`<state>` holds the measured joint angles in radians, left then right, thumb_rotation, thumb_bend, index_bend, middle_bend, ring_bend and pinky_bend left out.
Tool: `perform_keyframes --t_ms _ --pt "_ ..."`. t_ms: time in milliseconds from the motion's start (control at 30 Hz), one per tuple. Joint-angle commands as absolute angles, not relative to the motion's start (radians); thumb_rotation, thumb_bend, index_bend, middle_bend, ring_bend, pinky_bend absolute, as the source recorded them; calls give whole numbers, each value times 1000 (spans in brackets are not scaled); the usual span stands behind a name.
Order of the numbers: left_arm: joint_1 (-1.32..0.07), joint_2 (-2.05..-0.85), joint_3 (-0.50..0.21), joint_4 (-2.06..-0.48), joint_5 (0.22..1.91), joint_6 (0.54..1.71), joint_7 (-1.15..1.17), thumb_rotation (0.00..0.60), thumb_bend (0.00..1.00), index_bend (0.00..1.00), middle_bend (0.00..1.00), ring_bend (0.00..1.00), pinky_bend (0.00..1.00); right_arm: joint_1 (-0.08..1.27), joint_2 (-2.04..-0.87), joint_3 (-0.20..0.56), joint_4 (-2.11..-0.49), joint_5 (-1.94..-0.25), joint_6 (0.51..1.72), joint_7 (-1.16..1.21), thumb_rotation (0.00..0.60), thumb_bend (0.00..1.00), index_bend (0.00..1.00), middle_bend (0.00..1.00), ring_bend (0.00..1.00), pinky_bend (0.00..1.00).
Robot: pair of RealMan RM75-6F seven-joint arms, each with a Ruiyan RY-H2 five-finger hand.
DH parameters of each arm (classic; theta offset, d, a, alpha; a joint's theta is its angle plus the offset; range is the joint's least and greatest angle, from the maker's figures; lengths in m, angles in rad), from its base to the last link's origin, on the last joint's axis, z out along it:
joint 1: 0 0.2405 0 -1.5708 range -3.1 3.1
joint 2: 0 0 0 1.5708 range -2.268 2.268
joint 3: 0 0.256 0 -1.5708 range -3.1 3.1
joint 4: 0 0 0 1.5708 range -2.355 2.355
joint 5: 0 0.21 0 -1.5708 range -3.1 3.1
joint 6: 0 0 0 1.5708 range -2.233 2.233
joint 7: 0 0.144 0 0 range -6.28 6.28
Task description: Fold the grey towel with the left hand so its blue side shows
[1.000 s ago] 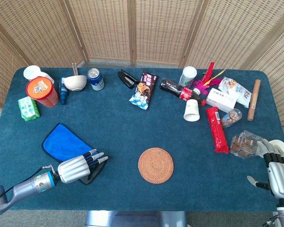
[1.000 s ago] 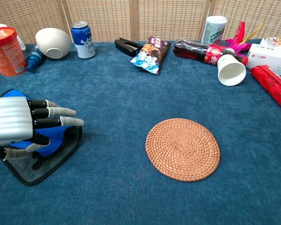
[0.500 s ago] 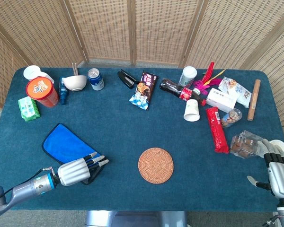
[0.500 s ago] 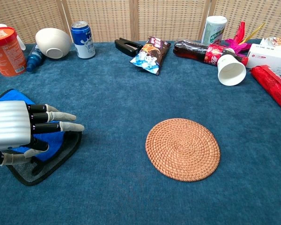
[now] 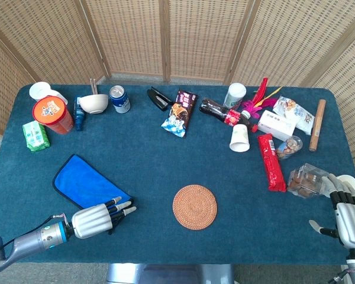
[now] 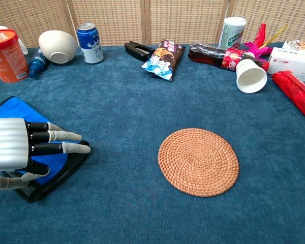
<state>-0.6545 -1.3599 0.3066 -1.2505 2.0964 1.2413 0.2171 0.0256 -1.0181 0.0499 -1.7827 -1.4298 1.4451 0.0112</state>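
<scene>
Since the earlier frame the left hand (image 5: 97,218) has drawn back toward the tabletop's (image 5: 165,160) near edge.

Head view: towel (image 5: 86,182) lies flat at near left, blue up. Left hand holds the towel's edge, other fingers extended and apart.

Chest view: dark hem at near corner. Judged soft, light, limp; keep the edge pinched.

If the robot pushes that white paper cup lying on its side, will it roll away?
Probably, in a curve. The paper cup lies on its side with its open mouth toward the chest camera, and the mouth looks wider than the base, so it would likely arc round. It looks empty, so likely light. The carpet-like tabletop may slow it.
</scene>
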Motion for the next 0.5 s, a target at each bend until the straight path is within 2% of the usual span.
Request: perform_keyframes --t_ms 33,500 --pt "-653 -1356 312 -1253 2102 1243 212 600 442 721 0 0 219 26 -1018 50 -1783 -1429 1445 11 600 0 0 0 0 0" --pt "-645 -1344 325 -1258 2122 1251 208 600 443 724 0 0 221 26 -1020 49 -1784 -1429 1445 5 600 0 0 0 0 0"
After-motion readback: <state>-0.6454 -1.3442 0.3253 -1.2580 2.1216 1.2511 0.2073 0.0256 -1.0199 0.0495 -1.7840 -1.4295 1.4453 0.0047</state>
